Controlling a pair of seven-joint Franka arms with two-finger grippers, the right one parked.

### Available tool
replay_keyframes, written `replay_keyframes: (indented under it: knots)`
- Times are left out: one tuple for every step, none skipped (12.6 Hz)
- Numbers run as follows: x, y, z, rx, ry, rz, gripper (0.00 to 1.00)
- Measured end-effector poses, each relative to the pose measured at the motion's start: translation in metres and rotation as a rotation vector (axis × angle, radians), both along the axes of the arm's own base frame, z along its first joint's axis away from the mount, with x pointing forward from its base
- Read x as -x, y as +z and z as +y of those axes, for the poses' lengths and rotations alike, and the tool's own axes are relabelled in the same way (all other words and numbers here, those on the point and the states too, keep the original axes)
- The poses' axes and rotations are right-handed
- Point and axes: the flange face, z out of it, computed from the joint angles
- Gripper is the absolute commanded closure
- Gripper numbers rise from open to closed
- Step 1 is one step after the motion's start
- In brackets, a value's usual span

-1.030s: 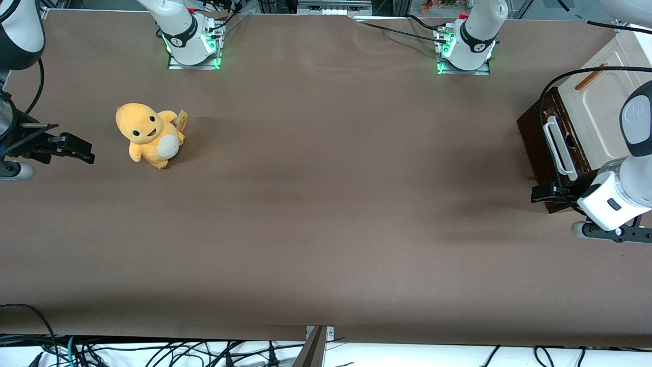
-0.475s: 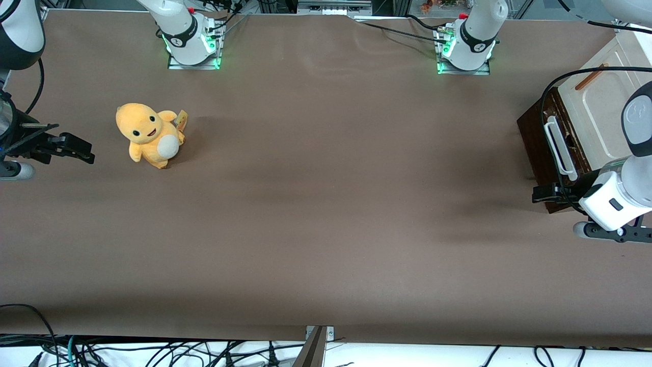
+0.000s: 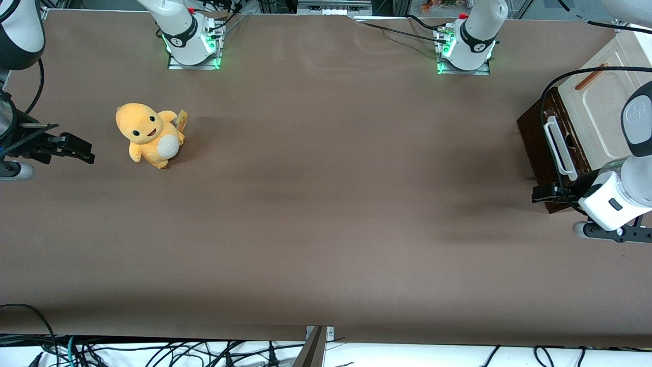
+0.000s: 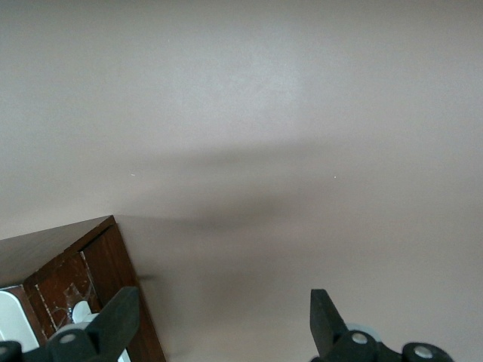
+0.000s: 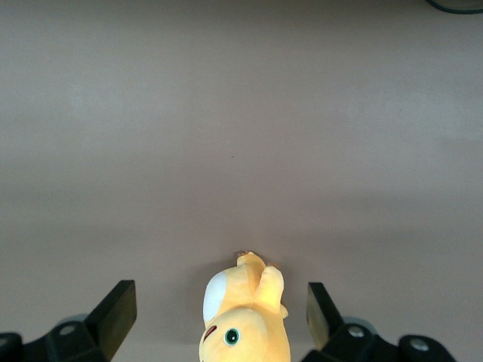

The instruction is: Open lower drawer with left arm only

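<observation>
Front view, change: Over the last second the left arm (image 3: 619, 196) has barely shifted; its black pincer (image 3: 542, 193) has crept a touch toward the cabinet and then held. Judged from this, the approach is stalled or being fine-tuned, not yet a pull.
Front view, drawer: The lower drawer (image 3: 540, 137), dark brown front, sits shut at the working arm's end of the table (image 3: 326, 214), its white bar handle (image 3: 558, 148) untouched. The cream-white panel (image 3: 596, 114) lies above it.
Front view, pose: The pincer lies level over the table, at about 6 o'clock from the handle, just beside the cabinet's near corner, tips aimed toward 9 o'clock. The wrist block trails toward 3 o'clock.
Front view, bystander: A yellow plush toy (image 3: 149, 134) stands well apart, toward the parked arm's end.
Left wrist view, pincer: The two black fingers (image 4: 121, 320) are spread wide, released, gripping nothing; bare table fills the gap.
Left wrist view, drawer: The dark wood corner (image 4: 75, 264) sits beside one finger, at roughly 11 o'clock from it, a sliver of white handle close by.
Outlook: The pincer likely needs to move toward 12 o'clock to straddle the bar.
</observation>
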Motion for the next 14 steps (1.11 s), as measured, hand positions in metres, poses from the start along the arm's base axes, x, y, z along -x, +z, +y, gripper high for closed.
replay_keyframes:
  knots:
    - [0.0,-0.001,-0.002,0.0,-0.003,0.003,0.0]
    - [0.001,-0.003,-0.004,0.001,-0.006,0.009,0.0]
    - [0.002,-0.005,-0.005,0.001,-0.008,0.014,0.0]
    - [0.004,-0.005,-0.006,0.001,-0.009,0.017,0.0]
    - [0.005,-0.005,-0.006,0.001,-0.009,0.018,0.0]
    - [0.006,-0.004,-0.006,0.001,-0.009,0.018,0.0]
    - [0.007,-0.004,-0.005,-0.005,-0.009,0.021,0.0]
    - [0.009,-0.005,-0.003,-0.023,-0.011,0.025,0.0]
    - [0.011,-0.005,0.001,-0.056,-0.01,0.029,0.0]
    - [0.013,-0.006,0.003,-0.089,-0.004,0.035,0.0]
    - [0.016,-0.008,0.002,-0.119,0.003,0.042,0.0]
    - [0.019,-0.012,-0.002,-0.146,0.01,0.049,0.0]
    - [0.021,-0.016,-0.01,-0.174,0.013,0.049,0.0]
    - [0.024,-0.02,-0.019,-0.209,0.019,0.049,0.0]
